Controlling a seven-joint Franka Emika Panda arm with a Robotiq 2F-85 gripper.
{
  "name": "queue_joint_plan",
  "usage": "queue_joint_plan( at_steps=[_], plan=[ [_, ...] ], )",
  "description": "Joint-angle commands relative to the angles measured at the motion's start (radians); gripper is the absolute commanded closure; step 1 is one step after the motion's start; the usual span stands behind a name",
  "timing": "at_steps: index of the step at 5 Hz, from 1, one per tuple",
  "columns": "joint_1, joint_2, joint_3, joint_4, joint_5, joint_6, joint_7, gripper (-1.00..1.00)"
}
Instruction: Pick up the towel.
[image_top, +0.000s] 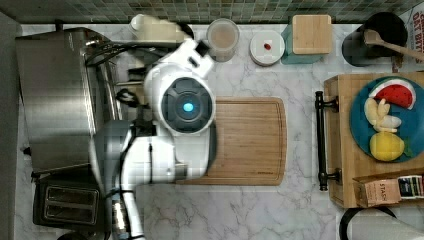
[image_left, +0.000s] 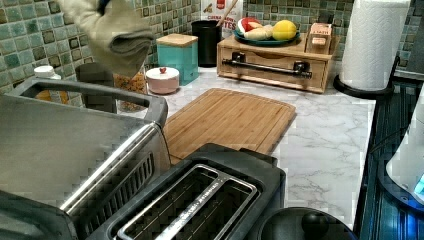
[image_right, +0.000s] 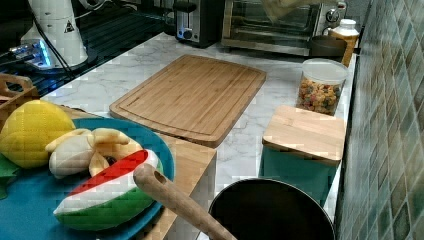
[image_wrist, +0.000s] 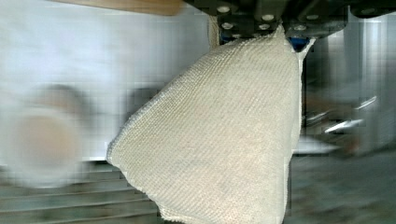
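The cream towel (image_wrist: 219, 140) hangs in folds from my gripper (image_wrist: 259, 29), which is shut on its upper edge. In the left view the towel (image_left: 115, 35) dangles high at the top left, well above the toaster oven (image_left: 75, 140). The right view catches its lower end (image_right: 285, 7) in front of the oven at the far top. Seen from the top view, a cream patch of towel (image_top: 160, 31) shows past the arm's wrist near the back wall; the arm covers the gripper itself.
A wooden cutting board (image_top: 250, 140) lies mid-counter. The toaster oven (image_top: 55, 100) and a toaster (image_top: 65, 202) fill the top view's left. A cereal jar (image_top: 223, 39), pink dish (image_top: 267, 47) and teal canister (image_top: 311, 37) line the back wall. A paper roll (image_left: 372, 42) stands beside the fruit tray (image_left: 275, 62).
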Motion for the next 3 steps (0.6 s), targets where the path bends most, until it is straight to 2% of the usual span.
queue_joint_plan(
  at_steps=[1,3],
  plan=[
    [-0.089,-0.006,-0.061,0.082,-0.236,-0.192,0.225,1.00],
    [-0.092,-0.006,-0.052,0.081,-0.265,-0.200,0.267,1.00]
  ],
)
